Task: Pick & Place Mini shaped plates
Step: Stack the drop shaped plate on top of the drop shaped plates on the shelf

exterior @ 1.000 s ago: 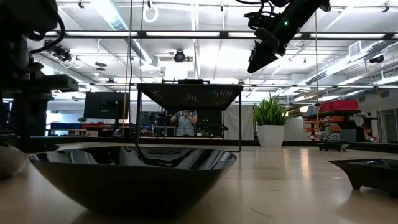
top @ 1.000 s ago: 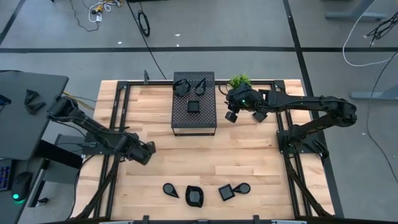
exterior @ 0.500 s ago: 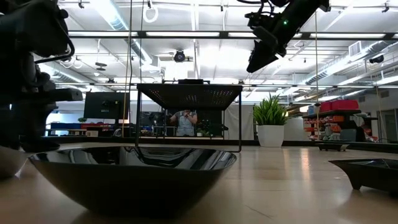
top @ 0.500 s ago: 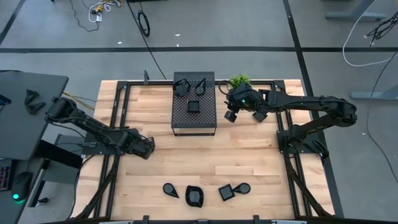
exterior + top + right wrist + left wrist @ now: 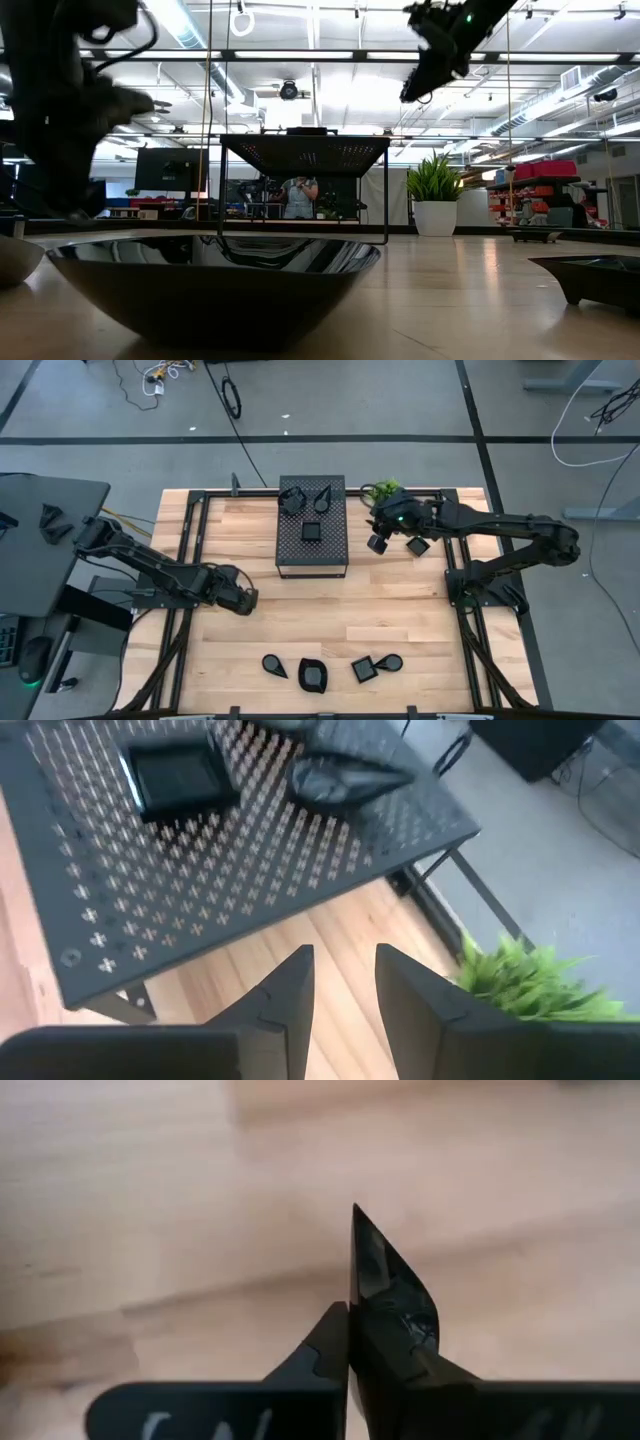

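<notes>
My left gripper (image 5: 243,600) hangs over the left middle of the wooden table, shut on a glossy black teardrop mini plate (image 5: 385,1280). My right gripper (image 5: 378,543) is open in the air, just right of the black perforated box (image 5: 311,550), with nothing between its fingers (image 5: 340,985). On the box top lie three mini plates: a pointed one, a rounded one and a square one (image 5: 311,531). Several more plates (image 5: 312,675) lie flat in a row near the table's front edge. My left gripper pinches the teardrop plate between its two fingers (image 5: 320,1350), by its rounded end (image 5: 392,1330). The fingers slant steeply down from above. The plate stands on edge between them, and its pointed tip (image 5: 356,1215) juts past the fingertips toward the table. I cannot tell whether the tip touches the wood.
A small green potted plant (image 5: 383,489) stands at the back, close to my right gripper. In the low view a mini plate (image 5: 215,280) fills the foreground and another (image 5: 590,275) sits at the right. Bare wood (image 5: 400,610) lies between the box and the front row.
My left gripper has rolled about its own axis, risen a little and shifted slightly toward the table's right edge. My right gripper has risen a little beside the box.
</notes>
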You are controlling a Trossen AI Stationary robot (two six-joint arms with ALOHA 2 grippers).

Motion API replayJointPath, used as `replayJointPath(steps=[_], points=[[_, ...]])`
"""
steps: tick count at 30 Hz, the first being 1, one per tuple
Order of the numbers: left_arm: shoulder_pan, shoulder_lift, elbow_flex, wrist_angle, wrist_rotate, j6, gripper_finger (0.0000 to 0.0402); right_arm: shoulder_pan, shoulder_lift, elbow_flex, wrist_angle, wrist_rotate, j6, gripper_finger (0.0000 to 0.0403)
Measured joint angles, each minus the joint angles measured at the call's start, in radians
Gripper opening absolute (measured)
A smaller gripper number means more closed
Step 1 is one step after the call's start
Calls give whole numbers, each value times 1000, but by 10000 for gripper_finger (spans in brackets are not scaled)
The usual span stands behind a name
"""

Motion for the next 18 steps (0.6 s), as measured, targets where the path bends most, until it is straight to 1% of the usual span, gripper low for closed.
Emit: replayJointPath(steps=[2,4,8,11,14,16,18], points=[[4,0,65,-51,61,116,13,0,-29,15,-1,-8,0,111],[14,0,140,-82,111,231,8,-1,-55,30,0,-39,0,111],[62,0,306,-84,140,433,6,-3,-90,57,21,-138,42,111],[133,2,428,-56,118,567,9,-3,-95,66,73,-243,116,111],[228,2,521,-4,43,686,6,-3,-88,67,156,-387,198,111],[299,2,561,50,-4,749,5,-3,-78,67,218,-471,252,111],[370,2,584,110,-29,815,5,4,-64,68,287,-523,281,112]])
